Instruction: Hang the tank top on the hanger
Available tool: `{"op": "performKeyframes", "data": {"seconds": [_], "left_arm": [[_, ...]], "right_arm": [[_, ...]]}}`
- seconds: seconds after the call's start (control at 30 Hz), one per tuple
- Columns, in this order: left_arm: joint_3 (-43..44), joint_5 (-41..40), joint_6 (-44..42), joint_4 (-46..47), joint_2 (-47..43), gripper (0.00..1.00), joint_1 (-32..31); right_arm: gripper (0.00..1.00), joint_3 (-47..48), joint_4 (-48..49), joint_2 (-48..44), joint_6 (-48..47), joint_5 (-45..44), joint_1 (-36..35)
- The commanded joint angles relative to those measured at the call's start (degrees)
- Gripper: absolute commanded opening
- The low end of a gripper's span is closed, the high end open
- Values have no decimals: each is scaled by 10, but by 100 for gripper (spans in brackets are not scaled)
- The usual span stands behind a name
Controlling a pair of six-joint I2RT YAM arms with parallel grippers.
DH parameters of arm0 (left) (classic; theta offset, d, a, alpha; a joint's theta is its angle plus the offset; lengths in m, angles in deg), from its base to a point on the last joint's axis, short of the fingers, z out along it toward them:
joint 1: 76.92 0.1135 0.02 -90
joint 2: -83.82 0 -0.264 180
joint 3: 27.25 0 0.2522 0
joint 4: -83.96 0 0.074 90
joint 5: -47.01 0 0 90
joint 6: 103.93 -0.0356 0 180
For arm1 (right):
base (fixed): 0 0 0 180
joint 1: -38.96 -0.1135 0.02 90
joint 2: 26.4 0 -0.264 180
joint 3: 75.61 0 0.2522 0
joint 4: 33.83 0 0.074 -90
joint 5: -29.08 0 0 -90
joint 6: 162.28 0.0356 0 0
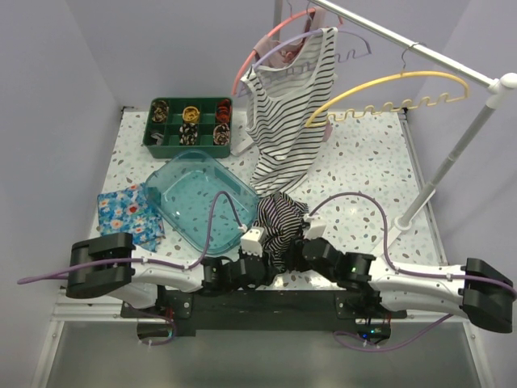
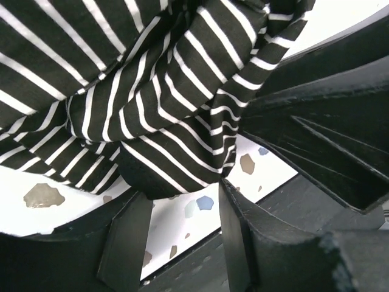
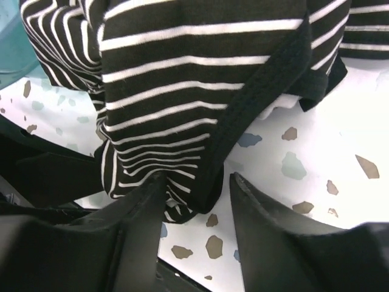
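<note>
The tank top [image 1: 280,220], black with thin white stripes, lies bunched on the speckled table just in front of both arms. It fills the left wrist view [image 2: 152,91] and the right wrist view [image 3: 182,91]. My left gripper [image 1: 269,259] [image 2: 182,191] is open, with a fold of the fabric at its fingertips. My right gripper [image 1: 299,242] [image 3: 196,179] is open, and a hemmed fold hangs down between its fingers against the left one. The yellow hanger [image 1: 388,90] hangs bare from the rail at the back right, far from both grippers.
A white striped tank top [image 1: 287,113] hangs on a lilac hanger [image 1: 355,44] beside a pink hanger [image 1: 250,56]. The rack's white pole [image 1: 452,153] stands at the right. A clear blue bin [image 1: 182,174], a green organiser tray [image 1: 155,137] and a floral cloth [image 1: 129,214] sit at the left.
</note>
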Motion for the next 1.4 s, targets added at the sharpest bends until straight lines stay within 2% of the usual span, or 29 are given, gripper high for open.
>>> {"op": "performKeyframes", "data": {"seconds": [0.0,0.07,0.1,0.2,0.33,0.47,0.7,0.83,1.0,1.07,1.2,1.23,1.3,1.33,1.37], "left_arm": [[16,-48,11,53,8,54,-5],[12,-48,8,72,9,55,-6],[12,-48,6,73,11,55,-6],[12,-52,8,71,11,55,-8],[8,-63,11,72,5,55,-8],[23,-73,-2,75,13,55,-8],[54,-95,3,22,29,51,-9],[58,-87,9,0,41,60,-9],[74,-73,2,-6,63,62,-10],[81,-73,-1,-6,72,65,-11],[94,-81,-4,-12,92,65,-10],[98,-81,-3,-16,99,63,-11],[98,-80,-2,-18,103,45,-10],[95,-80,1,-23,100,27,-11],[92,-84,1,-25,94,19,-10]], "right_arm": [[37,43,31,10,-5,-37,-1],[24,61,20,11,-13,-48,-1],[13,81,-1,10,-21,-56,-1],[0,136,-64,4,-37,-94,-2],[0,223,-147,19,-78,-171,-1],[0,284,-185,58,-106,-182,-1],[0,308,-212,79,-109,-196,-2],[0,336,-232,75,-122,-212,-1],[0,351,-243,78,-131,-225,0],[0,354,-244,81,-129,-222,-1],[0,355,-245,81,-127,-220,-1],[0,357,-245,80,-128,-225,-1],[0,360,-255,75,-129,-231,-2],[0,366,-258,73,-130,-235,-1],[0,369,-269,68,-132,-243,-1]]}}
